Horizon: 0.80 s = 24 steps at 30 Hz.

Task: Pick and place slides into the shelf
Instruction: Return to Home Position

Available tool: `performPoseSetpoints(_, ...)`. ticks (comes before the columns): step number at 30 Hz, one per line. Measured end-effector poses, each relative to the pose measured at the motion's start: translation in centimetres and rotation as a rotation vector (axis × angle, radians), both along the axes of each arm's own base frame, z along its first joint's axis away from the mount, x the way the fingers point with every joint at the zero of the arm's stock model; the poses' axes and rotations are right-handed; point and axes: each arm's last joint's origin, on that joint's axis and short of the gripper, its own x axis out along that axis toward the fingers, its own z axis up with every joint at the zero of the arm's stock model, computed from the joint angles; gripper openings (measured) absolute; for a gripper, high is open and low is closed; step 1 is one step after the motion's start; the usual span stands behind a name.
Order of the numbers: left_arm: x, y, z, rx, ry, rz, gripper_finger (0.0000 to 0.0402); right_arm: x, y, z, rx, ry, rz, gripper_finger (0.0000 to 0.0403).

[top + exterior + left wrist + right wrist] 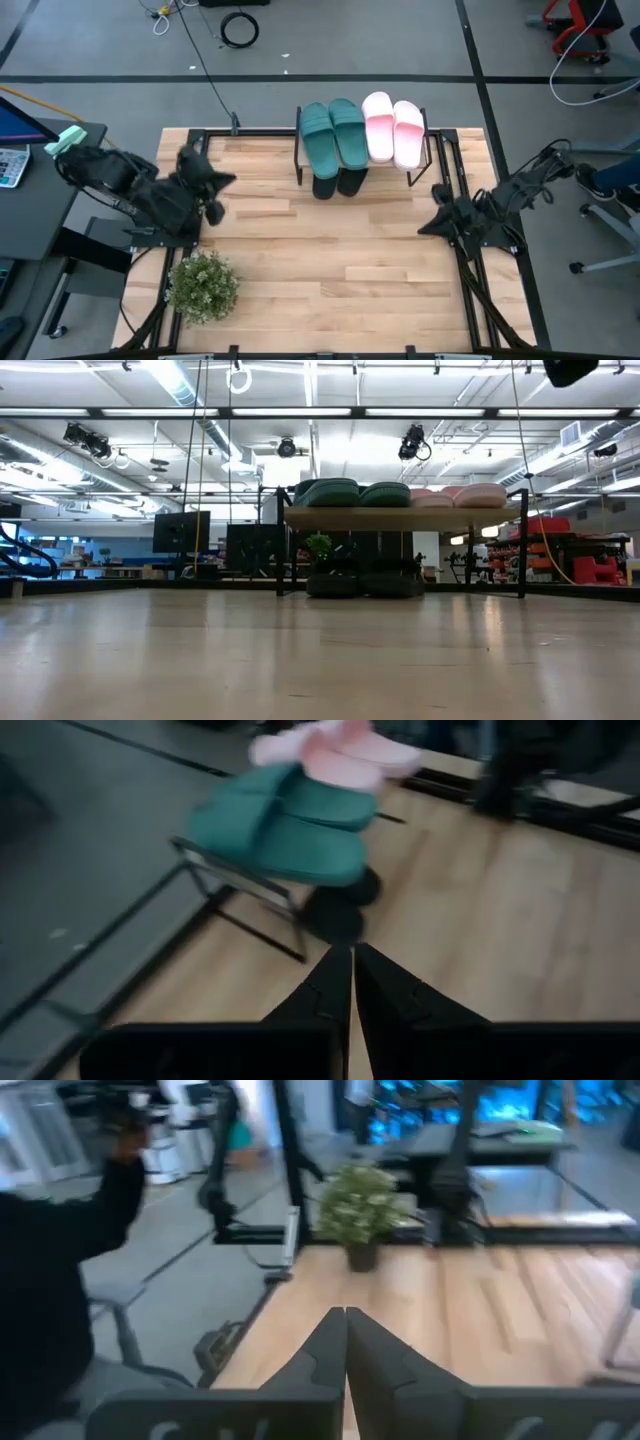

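Green slides (334, 137): laid side by side on top of the shelf (400, 517), at the far edge of the table (330, 270).
Pink slides (393, 128): laid on the shelf too, just beside the green pair.
Black slides (338, 183): tucked under the shelf, below the green pair.
Left gripper (352, 955): held near the table's left edge, jaws pressed together, nothing gripped; all slides are well apart from it.
Right gripper (345, 1315): held near the right edge, jaws pressed together, nothing gripped.
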Motion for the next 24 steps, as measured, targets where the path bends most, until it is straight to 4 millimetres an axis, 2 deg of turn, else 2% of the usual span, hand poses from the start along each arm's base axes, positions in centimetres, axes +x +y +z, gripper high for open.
performPoseSetpoints(3,-0.2,-0.5,-3.4,-0.025,-0.042,-0.039,0.0018,0.0,0.1,-1.5,-0.019,-0.06,0.048,0.0015)
performPoseSetpoints(11,-1.4,-0.1,-12.0,-0.123,-0.219,-0.031,0.003,-1.0,-0.7,-2.6,0.011,-0.119,0.018,0.0015)
performPoseSetpoints(18,0.5,-1.3,-19.5,-0.216,-0.467,-0.154,0.0035,-0.1,-0.2,-5.3,0.028,-0.156,0.016,0.0016)
performPoseSetpoints(21,0.9,-1.3,-22.0,-0.195,-0.528,-0.173,0.003,0.0,-0.1,-6.2,0.017,-0.144,0.011,0.0016)
performPoseSetpoints(24,0.9,-0.3,-22.8,-0.148,-0.555,-0.126,0.0024,-0.5,-0.4,-6.0,0.0,-0.182,-0.004,0.0016)
